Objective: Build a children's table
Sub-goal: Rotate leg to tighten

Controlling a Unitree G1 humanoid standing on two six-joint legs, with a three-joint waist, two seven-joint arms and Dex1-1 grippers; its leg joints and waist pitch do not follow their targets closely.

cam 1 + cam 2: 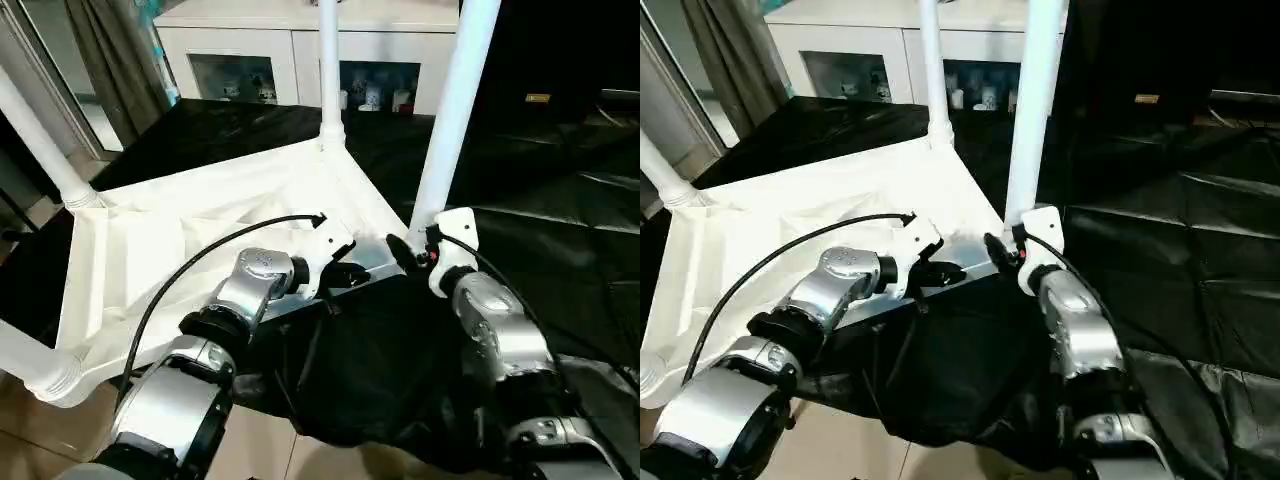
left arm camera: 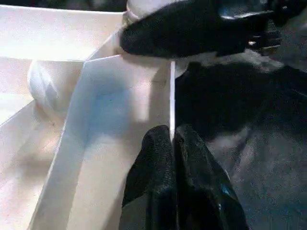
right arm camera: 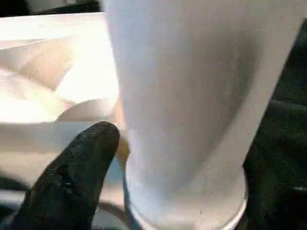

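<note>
The children's table [image 1: 160, 250] lies upside down on black cloth, ribbed underside up. White tube legs stand in its corner sockets: one at the near right corner [image 1: 450, 110], one at the far corner [image 1: 328, 70], one at the left [image 1: 35, 135]. A fourth leg [image 1: 25, 365] sticks out at the near left corner. My left gripper [image 1: 350, 272] is shut on the thin rim wall [image 2: 171, 96] of the top's near edge. My right gripper [image 1: 415, 250] stands open around the foot of the near right leg [image 3: 192, 96], one black finger [image 3: 81, 163] close beside it.
A white cabinet [image 1: 290, 45] with glass doors stands behind the table. Black cloth [image 1: 560, 220] covers the surface to the right and hangs in folds below my arms. Bare floor [image 1: 250, 450] shows at the near left, and a curtain [image 1: 115, 50] hangs at the far left.
</note>
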